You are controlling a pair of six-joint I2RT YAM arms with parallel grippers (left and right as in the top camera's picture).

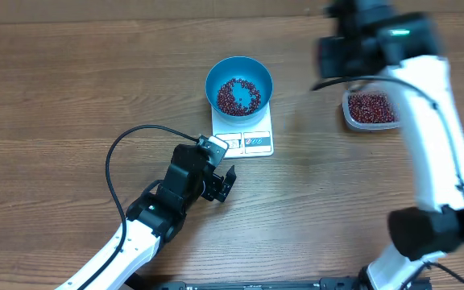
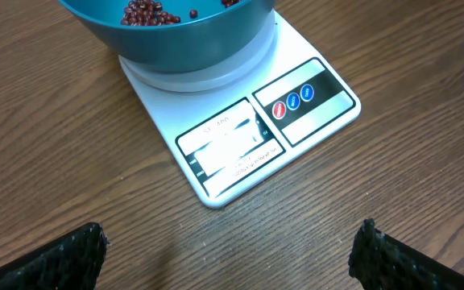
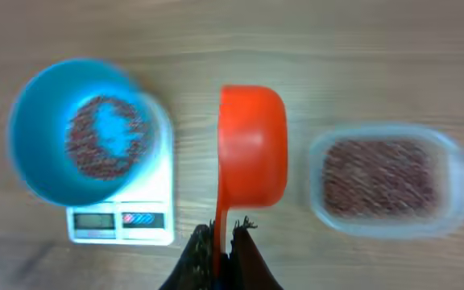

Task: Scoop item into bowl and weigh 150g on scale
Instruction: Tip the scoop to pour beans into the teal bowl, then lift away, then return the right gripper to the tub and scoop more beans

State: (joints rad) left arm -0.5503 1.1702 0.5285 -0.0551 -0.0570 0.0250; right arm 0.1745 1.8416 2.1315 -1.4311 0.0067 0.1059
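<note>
Beans: a loose dark red-brown pile in the bottom of the blue bowl, upper centre of the overhead frame. In the right wrist view a patch of blue floor shows through the pile.

The bowl sits on the white scale and covers its upper part. The display and button panels stick out below the bowl's rim. The display digits are not legible.

A second lot of beans fills a clear plastic container at upper right, well apart from the scale. Both rest on the wood table.

Orange scoop: held between bowl and container in the right wrist view, touching neither. Its cup points toward the top of the frame and its handle runs down to lower centre. The view is blurred, so I cannot tell whether the scoop carries anything.

Right gripper: jaws pinched narrow on the scoop's handle, at the bottom edge of its own view.

Left gripper: below the scale's lower edge in the overhead frame, near it but not touching. Its jaws are spread wide with nothing between them. In its wrist view the dark pads sit in the two bottom corners with bare table between them, and the scale is above.
</note>
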